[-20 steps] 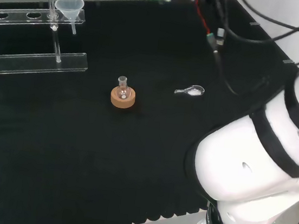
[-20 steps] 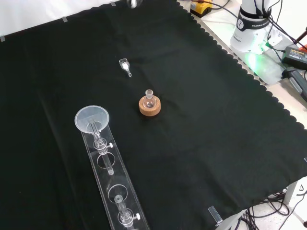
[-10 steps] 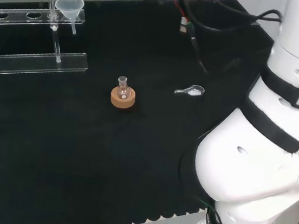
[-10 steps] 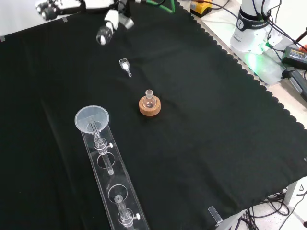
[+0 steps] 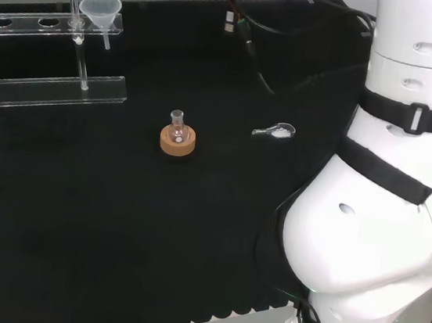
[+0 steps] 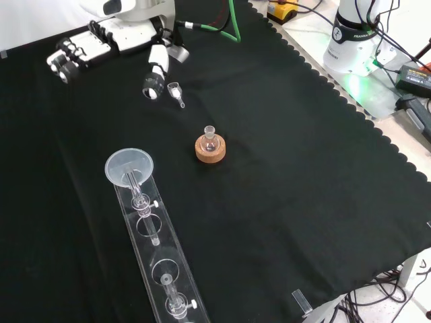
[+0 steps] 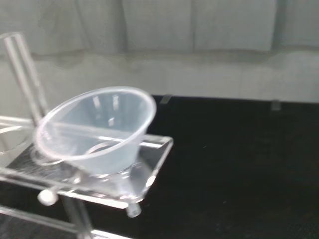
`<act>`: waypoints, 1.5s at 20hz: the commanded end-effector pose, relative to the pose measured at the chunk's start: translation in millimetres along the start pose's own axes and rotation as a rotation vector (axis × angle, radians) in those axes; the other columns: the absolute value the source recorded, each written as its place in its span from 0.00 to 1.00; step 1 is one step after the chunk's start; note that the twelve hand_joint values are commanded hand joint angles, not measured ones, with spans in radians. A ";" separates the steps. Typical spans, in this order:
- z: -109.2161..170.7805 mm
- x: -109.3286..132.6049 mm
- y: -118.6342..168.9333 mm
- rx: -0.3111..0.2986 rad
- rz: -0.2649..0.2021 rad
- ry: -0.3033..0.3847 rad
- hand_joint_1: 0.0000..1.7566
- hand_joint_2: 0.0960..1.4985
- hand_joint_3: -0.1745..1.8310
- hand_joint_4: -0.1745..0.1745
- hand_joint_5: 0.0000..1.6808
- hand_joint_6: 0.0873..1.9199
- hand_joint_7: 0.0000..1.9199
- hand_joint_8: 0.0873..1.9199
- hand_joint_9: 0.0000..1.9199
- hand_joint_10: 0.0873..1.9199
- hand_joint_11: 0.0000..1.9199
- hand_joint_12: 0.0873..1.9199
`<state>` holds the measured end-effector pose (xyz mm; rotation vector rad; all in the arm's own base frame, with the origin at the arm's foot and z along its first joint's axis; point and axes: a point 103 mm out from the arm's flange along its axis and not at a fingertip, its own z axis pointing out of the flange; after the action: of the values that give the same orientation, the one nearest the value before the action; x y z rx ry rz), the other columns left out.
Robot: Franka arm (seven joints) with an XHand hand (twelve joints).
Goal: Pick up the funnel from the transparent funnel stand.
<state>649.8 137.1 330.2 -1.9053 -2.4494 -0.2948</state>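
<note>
Clear plastic is what matters here: in the wrist view the funnel point(image 7: 97, 132) sits close before us, its cone seated in the end hole of the transparent funnel stand point(image 7: 149, 167), tilted a little, untouched. That view gives us the seating; the others give us the approach.

In the front view, nearest us lies the stand's long clear rail, with the funnel point(image 6: 129, 168) at its far end. Beyond it stands a small flask on a cork ring point(image 6: 210, 149), then a little clear scoop point(image 6: 175, 91) on the cloth. Farthest off, the hand point(image 6: 111, 42) has come into the picture at the top since a second ago, when we saw only a trace of it there. Its fingers lie straight and apart, holding nothing, well short of the funnel.

In the head view the arm's white links have swung upright, and the funnel point(image 5: 100, 9) stands at the far left. We judge the reach is under way, the grasp not yet begun.
</note>
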 end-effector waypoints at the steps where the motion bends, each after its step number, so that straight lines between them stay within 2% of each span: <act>1: 23.3 29.1 -0.4 0.090 -0.028 0.114 0.06 0.52 0.11 0.71 0.00 0.00 0.00 0.00 0.00 0.00 0.00 0.42; 8: 70.1 20.7 13.5 0.171 -0.019 0.144 0.05 0.52 0.11 0.70 0.00 0.00 0.00 0.00 0.00 0.00 0.00 0.37; 11: 86.6 15.4 19.5 0.199 -0.001 0.155 0.05 0.52 0.11 0.70 0.00 0.00 0.00 0.00 0.00 0.00 0.00 0.36; 14: 98.4 22.4 19.8 0.214 0.056 0.030 0.04 0.52 0.10 0.71 0.00 0.00 0.00 0.00 0.00 0.00 0.00 0.36; 15: 101.1 24.8 20.1 0.231 0.079 0.022 0.03 0.52 0.10 0.71 0.00 0.00 0.00 0.00 0.00 0.00 0.00 0.36; 19: 107.8 27.4 23.4 0.275 0.117 0.015 0.02 0.51 0.10 0.73 0.00 0.00 0.00 0.00 0.00 0.00 0.00 0.39; 24: 120.6 26.5 29.4 0.305 0.147 -0.012 0.02 0.49 0.09 0.73 0.00 0.00 0.00 0.00 0.00 0.00 0.00 0.41; 26: 122.8 28.7 28.7 0.313 0.165 -0.064 0.02 0.49 0.09 0.73 0.00 0.00 0.00 0.00 0.00 0.00 0.00 0.41; 30: 123.6 31.2 26.0 0.338 0.193 -0.104 0.02 0.49 0.09 0.72 0.00 0.00 0.00 0.00 0.00 0.00 0.00 0.43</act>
<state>684.1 192.1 224.8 -1.9706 -2.1946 0.1015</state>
